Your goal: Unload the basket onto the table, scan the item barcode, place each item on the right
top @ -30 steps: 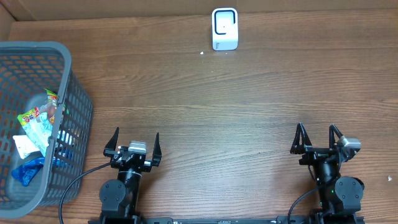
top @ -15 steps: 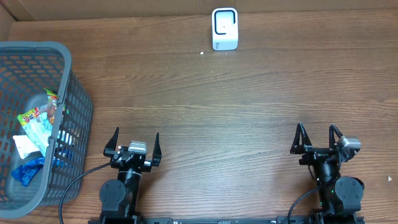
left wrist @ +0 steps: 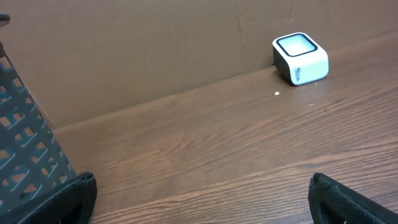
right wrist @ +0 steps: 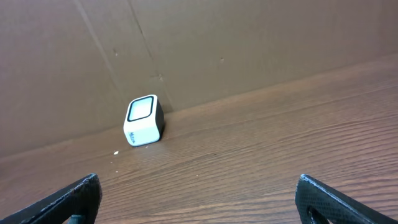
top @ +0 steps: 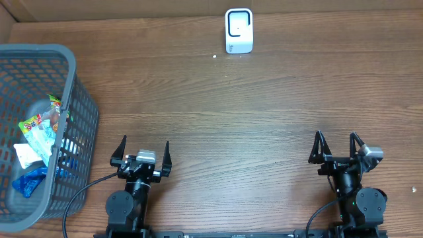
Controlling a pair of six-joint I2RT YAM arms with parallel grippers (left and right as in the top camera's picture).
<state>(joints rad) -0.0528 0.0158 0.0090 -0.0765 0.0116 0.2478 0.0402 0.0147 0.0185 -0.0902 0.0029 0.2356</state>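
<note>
Change since earlier: nothing has moved; the left gripper point(top: 145, 141), the right gripper point(top: 336, 135), the basket point(top: 74, 92) and the scanner point(top: 238, 30) lie exactly as one second ago.
Left gripper: near the front edge of the table point(top: 231, 112), left of the middle. Its jaws stand wide apart and hold nothing. The fingers point(left wrist: 62, 199) point toward the far edge.
Right gripper: near the front edge, toward the right corner. Its jaws are also spread wide, with nothing between them.
Scanner: small white box with a dark-framed window. It stands at the far edge, a little right of the middle, just in front of the cardboard wall point(left wrist: 155, 50). It is well apart from both grippers, and both wrist views show it.
Basket: grey plastic mesh, at the left edge of the table, near the left arm but apart from it.
Goods to scan: several packets point(top: 41, 125) lie inside the basket. They are colourful ones, a white one and a blue one, the blue nearest the front edge. The barcodes are too small to tell.
Wire: a black cable point(top: 82, 198) curves over the table at the front edge, beside the basket.
</note>
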